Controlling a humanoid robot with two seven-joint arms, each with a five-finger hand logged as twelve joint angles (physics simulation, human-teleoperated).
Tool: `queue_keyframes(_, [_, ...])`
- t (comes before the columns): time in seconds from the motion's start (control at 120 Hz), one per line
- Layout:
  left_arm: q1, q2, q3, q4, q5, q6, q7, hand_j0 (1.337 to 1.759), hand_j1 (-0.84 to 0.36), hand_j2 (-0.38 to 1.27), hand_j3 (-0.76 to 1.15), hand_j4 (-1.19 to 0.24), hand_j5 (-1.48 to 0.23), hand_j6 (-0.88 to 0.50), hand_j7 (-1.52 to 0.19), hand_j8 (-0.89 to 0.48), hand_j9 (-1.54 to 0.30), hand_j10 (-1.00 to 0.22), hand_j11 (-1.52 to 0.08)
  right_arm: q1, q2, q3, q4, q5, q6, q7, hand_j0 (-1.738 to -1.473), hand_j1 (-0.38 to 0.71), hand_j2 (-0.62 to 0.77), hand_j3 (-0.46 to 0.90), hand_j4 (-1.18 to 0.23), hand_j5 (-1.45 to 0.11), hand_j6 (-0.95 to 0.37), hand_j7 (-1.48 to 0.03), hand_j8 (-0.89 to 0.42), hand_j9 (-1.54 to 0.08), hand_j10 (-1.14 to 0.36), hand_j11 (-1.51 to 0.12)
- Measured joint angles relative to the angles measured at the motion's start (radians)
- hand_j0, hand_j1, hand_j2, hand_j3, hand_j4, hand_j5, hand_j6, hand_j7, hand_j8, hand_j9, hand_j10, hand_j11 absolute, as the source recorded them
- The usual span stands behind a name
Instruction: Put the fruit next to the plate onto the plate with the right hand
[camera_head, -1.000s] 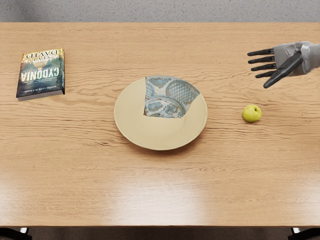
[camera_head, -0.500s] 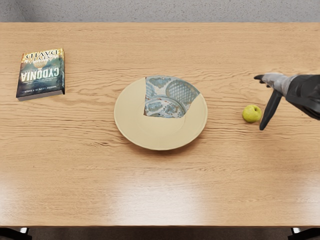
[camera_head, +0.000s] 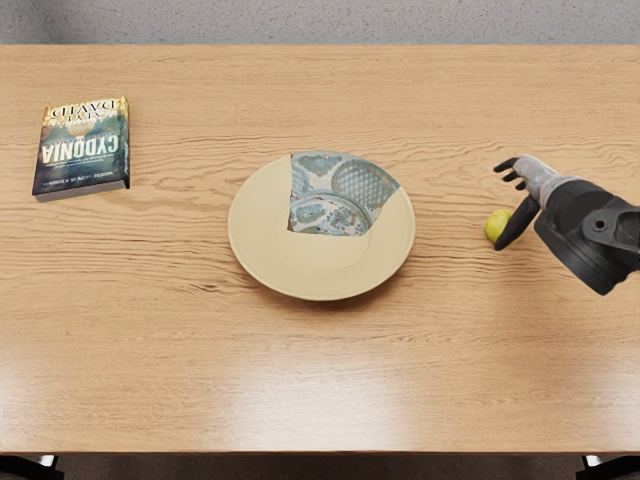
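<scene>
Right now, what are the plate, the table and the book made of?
The plate looks like ceramic: it is smooth, cream and matte, with a blue patterned patch that may be glazed. The table looks like wood, light brown with wavy grain lines and a soft shine near the front. The book is probably paper with a printed cover, though its pages hardly show.

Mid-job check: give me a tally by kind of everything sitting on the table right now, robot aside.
Book: 1
Plate: 1
Fruit: 1, yellow-green, partly hidden by the right robot hand
Total: 3
</scene>
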Motion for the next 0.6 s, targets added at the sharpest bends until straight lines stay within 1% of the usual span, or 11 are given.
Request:
queue_keyframes(0.1, [0.0,0.0,0.0,0.0,0.0,0.0,0.0,1.658,0.34,0.0,0.0,-0.01,-0.01,-0.01,-0.01,-0.01,-0.01,-0.01,-0.01,-0.027,0.02,0.01,-0.047,0.001,-0.006,0.0,-1.658,-0.08,-0.04,0.0,-0.23,-0.29,-0.23,-0.29,-0.23,-0.29,-0.23,-0.29])
queue_keyframes(0.2, [0.0,0.0,0.0,0.0,0.0,0.0,0.0,1.658,0.34,0.0,0.0,-0.01,-0.01,-0.01,-0.01,-0.01,-0.01,-0.01,-0.01,-0.053,0.061,0.017,-0.111,0.001,-0.008,0.0,-1.658,-0.07,-0.04,0.0,-0.23,-0.3,-0.23,-0.3,-0.23,-0.3,-0.23,-0.3])
queue_keyframes(0.267, [0.0,0.0,0.0,0.0,0.0,0.0,0.0,1.658,0.34,0.0,0.0,-0.01,-0.01,-0.01,-0.01,-0.01,-0.01,-0.01,-0.01,-0.066,0.083,0.019,-0.136,0.001,-0.009,0.0,-1.658,-0.07,-0.05,0.0,-0.24,-0.31,-0.24,-0.31,-0.24,-0.31,-0.24,-0.31])
queue_keyframes(0.392, [0.0,0.0,0.0,0.0,0.0,0.0,0.0,1.658,0.34,0.0,0.0,-0.01,-0.01,-0.01,-0.01,-0.01,-0.01,-0.01,-0.01,-0.082,0.105,0.021,-0.156,0.001,-0.009,0.0,-1.658,-0.04,-0.05,0.0,-0.26,-0.33,-0.26,-0.33,-0.26,-0.33,-0.26,-0.33])
queue_keyframes(0.6, [0.0,0.0,0.0,0.0,0.0,0.0,0.0,1.658,0.34,0.0,0.0,-0.01,-0.01,-0.01,-0.01,-0.01,-0.01,-0.01,-0.01,-0.1,0.113,0.021,-0.17,-0.002,-0.009,0.0,-1.658,0.0,-0.06,0.0,-0.29,-0.38,-0.29,-0.38,-0.29,-0.38,-0.29,-0.38])
